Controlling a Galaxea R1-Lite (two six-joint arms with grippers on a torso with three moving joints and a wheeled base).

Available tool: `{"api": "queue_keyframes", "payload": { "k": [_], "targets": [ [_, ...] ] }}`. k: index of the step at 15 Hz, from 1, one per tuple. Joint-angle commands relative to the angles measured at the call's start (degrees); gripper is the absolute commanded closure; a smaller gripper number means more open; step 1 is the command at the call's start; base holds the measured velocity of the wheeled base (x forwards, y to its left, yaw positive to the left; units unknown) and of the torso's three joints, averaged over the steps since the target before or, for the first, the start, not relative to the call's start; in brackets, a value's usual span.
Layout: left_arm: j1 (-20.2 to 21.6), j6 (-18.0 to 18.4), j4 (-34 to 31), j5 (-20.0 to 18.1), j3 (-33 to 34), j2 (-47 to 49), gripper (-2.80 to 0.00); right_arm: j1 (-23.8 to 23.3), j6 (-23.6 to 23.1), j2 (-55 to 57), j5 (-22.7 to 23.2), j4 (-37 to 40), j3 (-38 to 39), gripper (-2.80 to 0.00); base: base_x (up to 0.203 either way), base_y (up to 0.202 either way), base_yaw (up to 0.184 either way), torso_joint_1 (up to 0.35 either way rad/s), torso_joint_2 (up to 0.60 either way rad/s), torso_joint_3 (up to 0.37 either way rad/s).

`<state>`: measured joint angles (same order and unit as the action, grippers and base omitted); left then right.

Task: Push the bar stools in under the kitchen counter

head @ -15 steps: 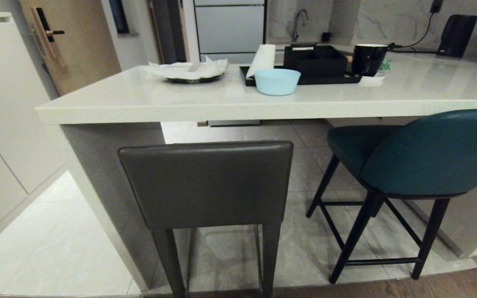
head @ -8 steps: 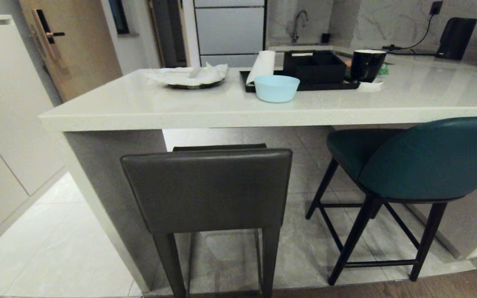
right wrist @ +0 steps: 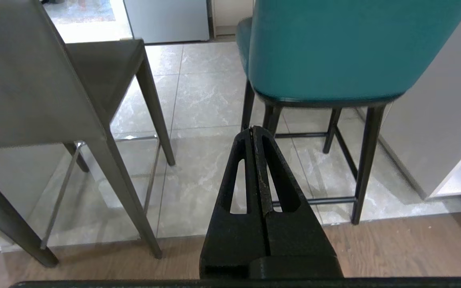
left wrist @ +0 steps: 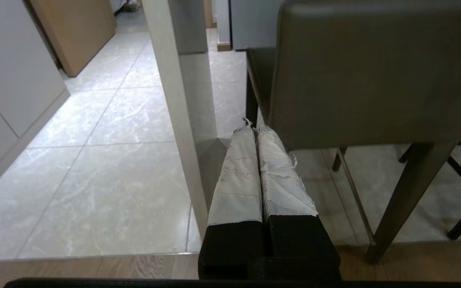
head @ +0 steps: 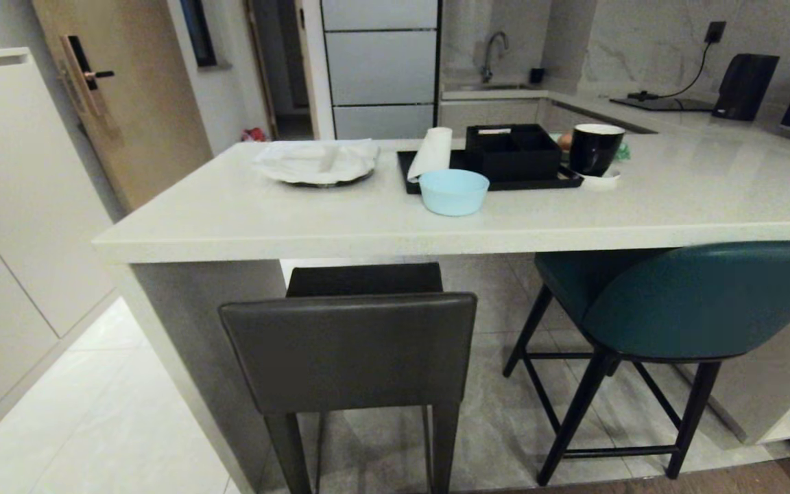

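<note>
Left gripper (left wrist: 255,130) pressed together, empty, level with the back of the dark grey stool (head: 348,350). Right gripper (right wrist: 253,132) likewise pinched closed on nothing, low before the teal stool (head: 683,302). Beneath: wood flooring (right wrist: 394,248) meeting grey marble tile (left wrist: 106,176). Both seats partly under the kitchen counter (head: 381,226), backs outside its edge. On top: light blue bowl (head: 454,191), black tray (head: 491,180), black mug (head: 595,148), covered plate (head: 317,162).

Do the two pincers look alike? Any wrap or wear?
No. The left pincer has black fingers wrapped in frayed, cracked whitish tape toward the tips. The right pincer is bare black: tapered fingers, each with a long cut-out slot, inner edges scuffed. No cables visible on either pincer.
</note>
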<state>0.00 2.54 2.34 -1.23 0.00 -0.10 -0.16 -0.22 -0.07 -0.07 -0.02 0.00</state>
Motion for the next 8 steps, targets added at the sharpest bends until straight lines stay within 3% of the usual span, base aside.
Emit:
{"api": "queue_keyframes", "payload": {
  "k": [1, 4, 8],
  "targets": [
    [0.0, 0.0, 0.0, 0.0, 1.1, 0.1, 0.0, 0.0, 0.0, 0.1, 0.1, 0.0, 0.0, 0.0, 0.0, 0.0, 0.0, 0.205, -0.47, -0.277],
    [0.0, -0.4, -0.1, 0.0, 1.1, 0.1, 0.0, 0.0, 0.0, 0.1, 0.0, 0.0, 0.0, 0.0, 0.0, 0.0, 0.0, 0.204, -0.48, -0.272],
    [0.0, -1.0, 0.0, 0.0, 1.1, 0.1, 0.0, 0.0, 0.0, 0.1, 0.0, 0.0, 0.0, 0.0, 0.0, 0.0, 0.0, 0.065, -0.14, -0.076]
  ]
}}
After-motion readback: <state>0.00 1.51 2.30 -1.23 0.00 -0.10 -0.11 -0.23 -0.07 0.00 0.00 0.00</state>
